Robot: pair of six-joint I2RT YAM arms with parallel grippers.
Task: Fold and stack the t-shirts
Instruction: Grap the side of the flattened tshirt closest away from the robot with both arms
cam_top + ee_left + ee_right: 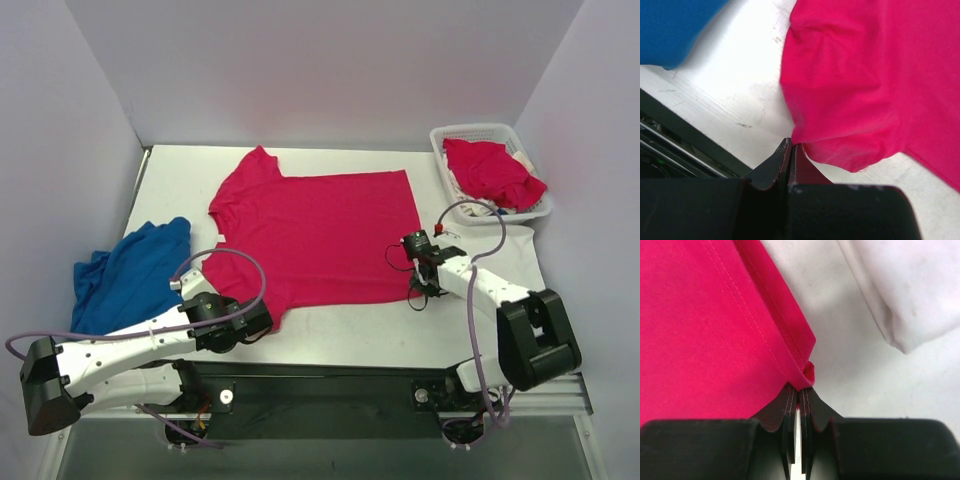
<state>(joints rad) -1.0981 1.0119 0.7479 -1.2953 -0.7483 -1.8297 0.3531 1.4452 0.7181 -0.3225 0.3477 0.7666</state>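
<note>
The bright pinkish-red short-sleeved cloth t-shirt [320, 235] lies spread flat across the middle of the white desk [340, 330]. Its neck points toward the left edge and its hem toward the right edge. It is not yet folded.

The left gripper [262, 322] has its jaws closed together on the near sleeve, close to the desk's near edge; the left wrist view shows the fabric edge nipped at the tips [791, 146]. The right gripper [418, 292] is likewise clamped, on the near hem corner, with the stitched edge pinched between its tips [801, 389].

Assessment: holding both near corners along one long side suits lifting that side and carrying it over toward the far edge for a first lengthwise fold. Both holds take only a little cloth at the very tips, so slippage under tension is a risk.

A white cloth garment [910, 285] lies just beside the right gripper, apart from the hem. A second pinkish-red shirt [490, 170] sits crumpled in the white plastic lattice basket [470, 131] at the far right corner. A crumpled blue cloth heap [130, 270] rests along the left edge.
</note>
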